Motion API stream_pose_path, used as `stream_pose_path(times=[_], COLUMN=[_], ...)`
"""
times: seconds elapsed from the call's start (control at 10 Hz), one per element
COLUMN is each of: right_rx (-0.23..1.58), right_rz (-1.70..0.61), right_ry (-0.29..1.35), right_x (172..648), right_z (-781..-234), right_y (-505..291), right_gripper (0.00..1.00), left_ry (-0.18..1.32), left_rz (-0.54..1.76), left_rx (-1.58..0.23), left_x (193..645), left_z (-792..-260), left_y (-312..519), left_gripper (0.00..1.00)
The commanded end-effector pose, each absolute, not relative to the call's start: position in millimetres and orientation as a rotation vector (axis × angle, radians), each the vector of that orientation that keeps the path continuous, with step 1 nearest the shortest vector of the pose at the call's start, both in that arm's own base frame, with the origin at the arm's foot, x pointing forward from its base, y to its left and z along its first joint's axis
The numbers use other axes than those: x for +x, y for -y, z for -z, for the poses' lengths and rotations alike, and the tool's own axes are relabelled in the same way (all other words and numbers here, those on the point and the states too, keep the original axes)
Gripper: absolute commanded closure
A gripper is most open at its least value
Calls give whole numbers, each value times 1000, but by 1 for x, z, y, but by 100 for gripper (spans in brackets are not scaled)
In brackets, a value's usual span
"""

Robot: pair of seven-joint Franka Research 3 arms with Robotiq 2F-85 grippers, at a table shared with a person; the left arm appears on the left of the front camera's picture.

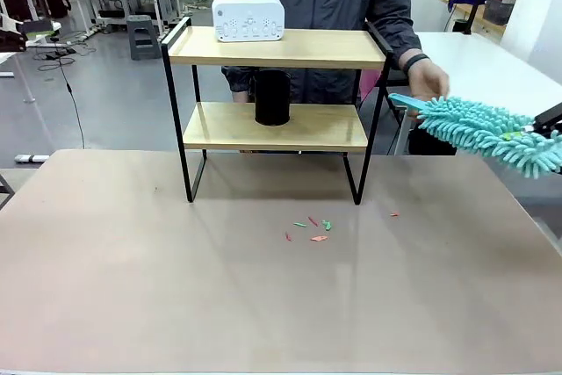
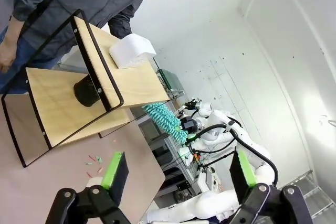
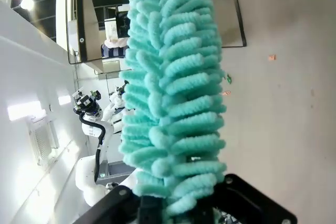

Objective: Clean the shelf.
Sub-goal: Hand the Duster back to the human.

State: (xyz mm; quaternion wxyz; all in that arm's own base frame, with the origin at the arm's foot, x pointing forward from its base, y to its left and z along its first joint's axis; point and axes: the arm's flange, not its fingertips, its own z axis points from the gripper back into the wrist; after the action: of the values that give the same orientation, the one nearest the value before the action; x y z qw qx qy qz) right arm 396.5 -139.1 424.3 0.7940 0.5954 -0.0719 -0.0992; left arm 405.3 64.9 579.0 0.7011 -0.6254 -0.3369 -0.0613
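The shelf is set toward the far side of the counter, directly in front of a person whose hand is held near the handle of a teal duster. The duster is gripped by its fluffy head by the right gripper, whose jaws are closed on it; it is held in the air to the right of the shelf, near its right posts but apart from them, so the wiping step is judged not yet begun and the handover of the duster is taken as the step in hand. The left gripper is seen with its jaws wide open and nothing between them, held up off to the left of the shelf. A white box with rows of small buttons is stood on the top board, and a black cylinder on the lower board; a few small coloured scraps are scattered on the counter just in front of the shelf. For the next move, the right gripper would need to open and let the person take the duster. No brand, label or legible writing can be made out on any object.
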Motion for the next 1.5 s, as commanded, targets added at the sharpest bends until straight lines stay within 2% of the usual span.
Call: stream_pose_path(times=[0.0, 0.4, 0.5, 0.6, 0.7, 0.8, 1.1, 1.4], right_rx=[1279, 1279, 1283, 1286, 1290, 1291, 1312, 1398], right_rz=[190, 190, 210, 206, 201, 199, 177, 163], right_ry=[155, 155, 152, 142, 142, 141, 173, 248], right_x=[395, 395, 396, 396, 396, 396, 393, 365], right_z=[-429, -429, -425, -426, -426, -427, -440, -492], right_y=[139, 139, 138, 137, 137, 136, 137, 146], right_gripper=[100, 100, 83, 27, 26, 0, 3, 0], left_ry=[741, 741, 741, 741, 741, 741, 750, 712], left_rz=[145, 145, 145, 145, 145, 145, 137, 169], left_rx=[-1393, -1393, -1393, -1393, -1393, -1393, -1393, -1450], left_x=[403, 403, 403, 403, 403, 403, 405, 407], left_z=[-582, -582, -582, -582, -582, -582, -579, -569], left_y=[-65, -65, -65, -65, -65, -65, -65, -54], left_gripper=[0, 0, 0, 0, 0, 0, 0, 0])
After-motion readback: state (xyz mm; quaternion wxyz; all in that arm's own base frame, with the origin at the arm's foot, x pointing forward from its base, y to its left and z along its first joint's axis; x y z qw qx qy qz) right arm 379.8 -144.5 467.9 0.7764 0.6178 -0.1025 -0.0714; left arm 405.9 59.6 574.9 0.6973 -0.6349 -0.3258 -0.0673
